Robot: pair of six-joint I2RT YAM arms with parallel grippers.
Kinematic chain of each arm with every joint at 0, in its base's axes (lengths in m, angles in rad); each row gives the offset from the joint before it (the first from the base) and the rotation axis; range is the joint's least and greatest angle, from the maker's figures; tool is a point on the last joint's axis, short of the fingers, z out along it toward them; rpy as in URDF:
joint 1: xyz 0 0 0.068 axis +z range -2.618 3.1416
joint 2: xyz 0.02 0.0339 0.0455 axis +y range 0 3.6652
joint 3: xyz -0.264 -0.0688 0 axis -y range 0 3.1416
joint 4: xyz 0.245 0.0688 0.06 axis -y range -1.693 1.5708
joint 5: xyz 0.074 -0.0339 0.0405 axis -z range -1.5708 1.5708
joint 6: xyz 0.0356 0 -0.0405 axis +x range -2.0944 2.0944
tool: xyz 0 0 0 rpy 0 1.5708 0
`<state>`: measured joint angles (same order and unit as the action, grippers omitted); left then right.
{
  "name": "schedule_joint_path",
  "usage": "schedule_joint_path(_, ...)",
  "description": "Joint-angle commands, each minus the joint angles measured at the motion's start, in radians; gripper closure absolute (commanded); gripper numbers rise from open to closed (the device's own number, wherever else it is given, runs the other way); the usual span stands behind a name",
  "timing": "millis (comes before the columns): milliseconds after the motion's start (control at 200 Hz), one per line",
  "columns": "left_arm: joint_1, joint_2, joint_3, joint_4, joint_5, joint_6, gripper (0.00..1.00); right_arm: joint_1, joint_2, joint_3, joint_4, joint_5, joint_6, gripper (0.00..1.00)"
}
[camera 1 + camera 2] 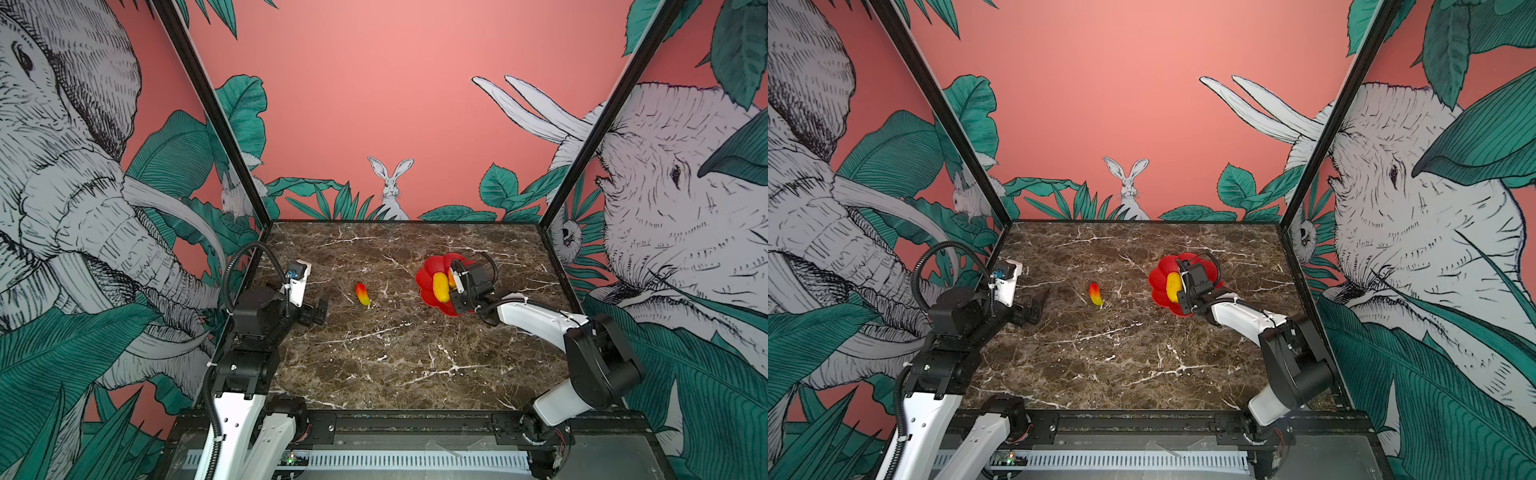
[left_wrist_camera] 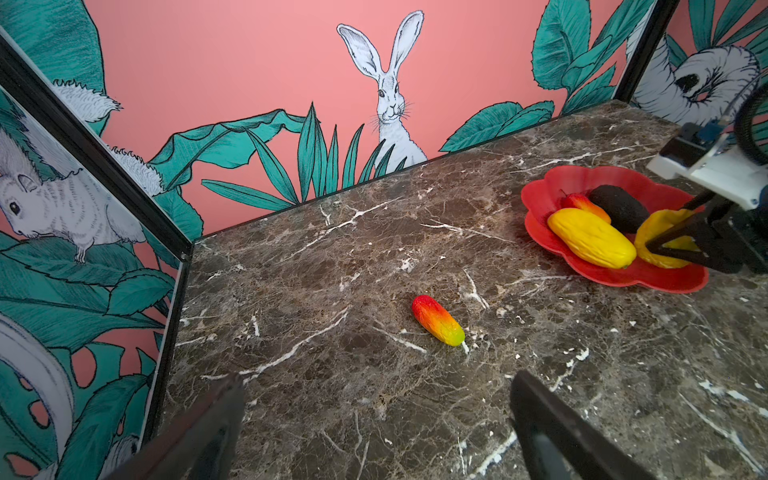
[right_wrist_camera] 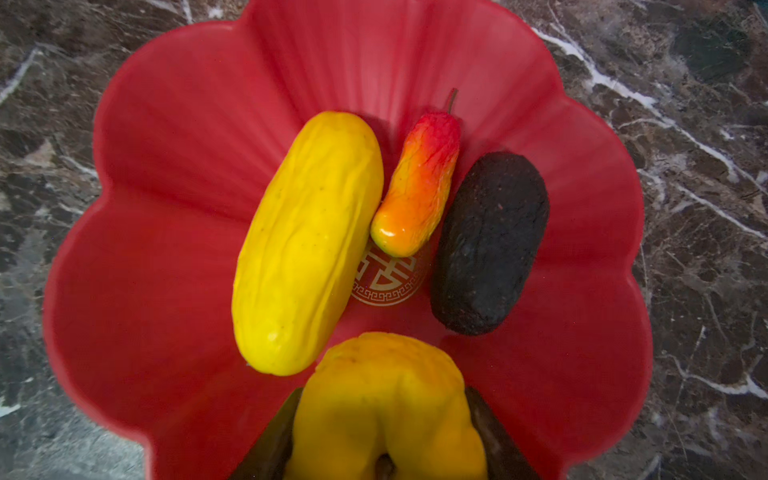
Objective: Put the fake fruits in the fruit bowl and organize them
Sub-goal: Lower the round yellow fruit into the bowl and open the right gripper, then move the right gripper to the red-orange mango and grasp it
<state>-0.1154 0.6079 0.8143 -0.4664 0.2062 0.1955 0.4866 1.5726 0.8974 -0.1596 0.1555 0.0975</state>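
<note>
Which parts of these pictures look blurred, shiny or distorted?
Right wrist view: the round yellow plastic fruit nearest the lens is soft; the slim red-orange-yellow plastic fruit carries a white glare spot. Both top views: the black frame posts lean outward.

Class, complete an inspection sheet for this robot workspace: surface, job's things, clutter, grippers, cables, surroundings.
Surface: marble tabletop, dark with white veins.
Job's things: fruit bowl holds long yellow fruit, black oval fruit and slim red-orange fruit; second slim fruit lies on the tabletop, left of the bowl.
Clutter: nothing seen.
Grippers: right gripper shut on round yellow fruit over the bowl; left gripper open, empty.
Cables: corrugated hose arches over the left arm; black cable loops at the right wrist.
Surroundings: jungle-print walls, black frame posts.
</note>
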Motion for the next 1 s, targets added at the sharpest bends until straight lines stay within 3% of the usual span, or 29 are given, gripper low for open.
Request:
schedule_joint_path(0, 0.0, -0.003, -0.012, 0.003, 0.015, 0.009, 0.0, -0.009, 0.018, 0.027, 0.052, -0.002, -0.004, 0.51)
schedule_joint_path(380, 0.0, -0.002, -0.012, 0.002, 0.006, 0.012, 0.0, -0.014, 0.037, 0.093, -0.031, 0.007, -0.057, 0.18)
schedule_joint_path(550, 0.0, -0.008, -0.014, 0.002, 0.003, 0.012, 0.0, -0.014, -0.074, 0.124, -0.133, 0.003, -0.098, 0.02)
schedule_joint_path(800, 0.0, -0.008, -0.012, 0.005, 0.013, 0.01, 0.0, 0.027, -0.204, 0.244, -0.275, -0.057, -0.124, 0.0)
schedule_joint_path(996, 0.0, -0.011, -0.013, 0.005, 0.011, 0.008, 0.0, 0.162, -0.137, 0.341, -0.224, -0.086, -0.116, 0.0)
